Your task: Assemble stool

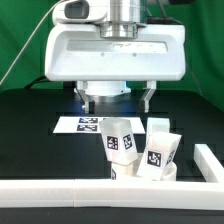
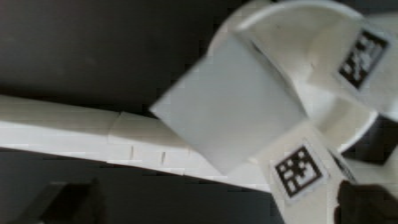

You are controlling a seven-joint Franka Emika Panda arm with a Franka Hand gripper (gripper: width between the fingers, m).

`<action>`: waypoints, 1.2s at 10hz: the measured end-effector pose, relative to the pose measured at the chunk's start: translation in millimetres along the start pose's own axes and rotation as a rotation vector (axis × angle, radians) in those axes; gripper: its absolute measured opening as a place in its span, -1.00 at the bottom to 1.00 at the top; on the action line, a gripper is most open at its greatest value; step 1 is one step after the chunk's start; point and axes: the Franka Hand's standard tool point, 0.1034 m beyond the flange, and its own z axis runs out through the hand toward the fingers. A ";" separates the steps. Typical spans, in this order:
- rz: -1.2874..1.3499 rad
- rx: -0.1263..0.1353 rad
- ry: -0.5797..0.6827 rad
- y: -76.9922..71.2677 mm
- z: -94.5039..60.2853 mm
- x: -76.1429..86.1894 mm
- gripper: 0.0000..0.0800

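Hand hangs wide apart above the black table, green curtain behind.

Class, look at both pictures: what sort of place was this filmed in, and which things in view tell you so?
Most likely a robotics lab test bench. A black table with a green backdrop, a fixed marker board printed with square tags, and tagged white stool legs beneath the robot's open gripper all suggest a camera-tracked assembly experiment.

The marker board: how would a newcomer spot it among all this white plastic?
Find the gripper hanging open over the black table. On the table just below it lies the marker board. Unlike the upright stool legs in front, it is a flat sheet and carries nothing.
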 end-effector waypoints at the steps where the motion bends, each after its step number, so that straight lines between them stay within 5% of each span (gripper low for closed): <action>1: 0.015 0.035 -0.045 0.1 -1.1 -2.0 0.62; 4: -0.053 0.123 -0.202 -14.8 -2.4 -4.8 0.62; 8: -0.070 0.118 -0.258 -13.7 -0.3 -3.5 0.62; 11: -0.427 0.164 -0.239 -17.2 3.0 -3.1 0.62; 12: -0.490 0.162 -0.240 -14.0 3.0 -3.8 0.62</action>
